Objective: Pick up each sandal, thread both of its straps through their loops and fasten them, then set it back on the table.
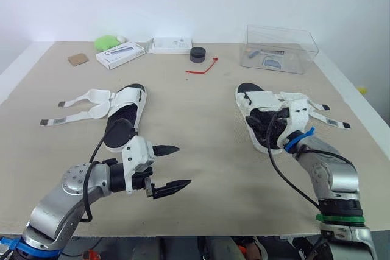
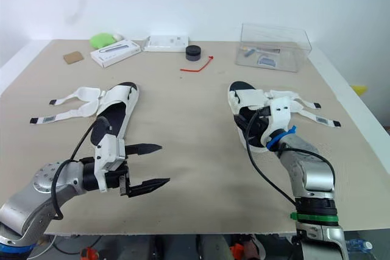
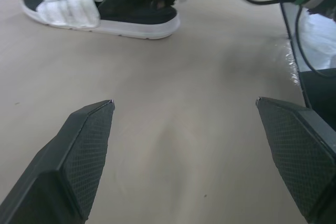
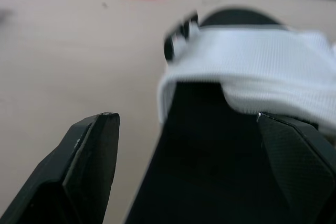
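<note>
Nearest the front edge of the table (image 1: 201, 114), the left gripper (image 1: 183, 165) is held just above bare tabletop with its jaws spread wide and nothing between them. It sits just beside the heel of the left sandal (image 1: 125, 111). Further right, the right gripper (image 4: 185, 129) is placed at the heel end of the right sandal (image 1: 262, 105). Its jaws are also wide apart: one finger is seen beside the sole and the other over the black footbed, and no grip has been taken. Both sandals lie flat on the table, well apart. The left one's straps (image 1: 79, 105) are splayed out to its outer side, and the right one's straps (image 1: 323, 114) are thrown loose towards the table's right edge. The task is therefore judged to be barely begun: neither sandal is lifted, no strap is threaded or fastened, and a grasp of the right sandal seems to be the step in hand. The right sandal's loops can be made out. The right gripper's fingers are lost against the dark footbed in the head views, so contact cannot be confirmed. At the far edge are a clear plastic box (image 1: 280, 47), a red strip (image 1: 202, 67), a black disc (image 1: 197, 54) and two white boxes (image 1: 120, 54).
</note>
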`<action>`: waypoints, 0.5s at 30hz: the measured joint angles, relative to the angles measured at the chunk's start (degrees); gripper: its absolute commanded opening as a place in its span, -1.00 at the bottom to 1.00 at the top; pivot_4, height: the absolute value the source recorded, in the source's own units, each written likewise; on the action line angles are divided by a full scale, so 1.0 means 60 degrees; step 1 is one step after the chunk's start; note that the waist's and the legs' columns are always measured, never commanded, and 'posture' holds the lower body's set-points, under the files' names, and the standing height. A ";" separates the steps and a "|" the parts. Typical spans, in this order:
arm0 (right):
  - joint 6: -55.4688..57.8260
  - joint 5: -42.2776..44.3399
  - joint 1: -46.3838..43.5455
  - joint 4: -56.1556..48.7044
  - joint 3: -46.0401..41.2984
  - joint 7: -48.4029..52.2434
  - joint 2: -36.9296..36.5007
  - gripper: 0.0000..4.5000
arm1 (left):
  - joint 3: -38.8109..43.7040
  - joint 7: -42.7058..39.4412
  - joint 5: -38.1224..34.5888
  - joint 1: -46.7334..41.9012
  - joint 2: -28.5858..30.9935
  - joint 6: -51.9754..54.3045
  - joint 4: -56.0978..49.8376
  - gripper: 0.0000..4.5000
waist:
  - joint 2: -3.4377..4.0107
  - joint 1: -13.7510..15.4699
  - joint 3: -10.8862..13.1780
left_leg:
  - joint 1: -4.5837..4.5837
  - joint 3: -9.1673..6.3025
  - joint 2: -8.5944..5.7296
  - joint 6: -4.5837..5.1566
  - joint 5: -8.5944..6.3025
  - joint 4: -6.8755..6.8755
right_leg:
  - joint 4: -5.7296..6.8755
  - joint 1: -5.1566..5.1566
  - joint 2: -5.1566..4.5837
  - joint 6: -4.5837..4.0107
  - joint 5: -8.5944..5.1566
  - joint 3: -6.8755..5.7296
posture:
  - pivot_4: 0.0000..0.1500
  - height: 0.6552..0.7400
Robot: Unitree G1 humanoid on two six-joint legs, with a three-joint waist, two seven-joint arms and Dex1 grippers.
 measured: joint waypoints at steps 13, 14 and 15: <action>0.0073 -0.0464 -0.0979 0.0581 0.0377 -0.0343 0.0680 1.00 | -0.0081 0.0221 0.0199 -0.0009 -0.0188 -0.0102 0.0119 0.98 | 0.0005 -0.0004 0.0003 | 0.0001 0.0006 -0.0001 -0.0001 0.0002 0.0002 | 0.0000 0.0000 -0.0001 0.0009 0.0007 0.0005 | 1.00 1.00; -0.0095 -0.0569 -0.1162 0.0866 0.0380 -0.0355 0.0723 1.00 | -0.0082 0.0234 0.0204 -0.0009 -0.0209 -0.0103 0.0119 0.98 | 0.0005 -0.0010 0.0003 | 0.0005 0.0014 -0.0001 -0.0001 0.0002 0.0003 | -0.0001 0.0000 0.0001 0.0012 0.0010 0.0012 | 1.00 1.00; -0.0334 -0.0706 -0.1381 0.1209 0.0382 -0.0358 0.0747 1.00 | -0.0088 0.0281 0.0210 -0.0008 -0.0232 -0.0102 0.0119 0.98 | 0.0005 -0.0010 0.0003 | 0.0005 0.0016 -0.0002 -0.0001 0.0002 0.0003 | -0.0001 0.0000 0.0000 0.0014 0.0011 0.0014 | 1.00 1.00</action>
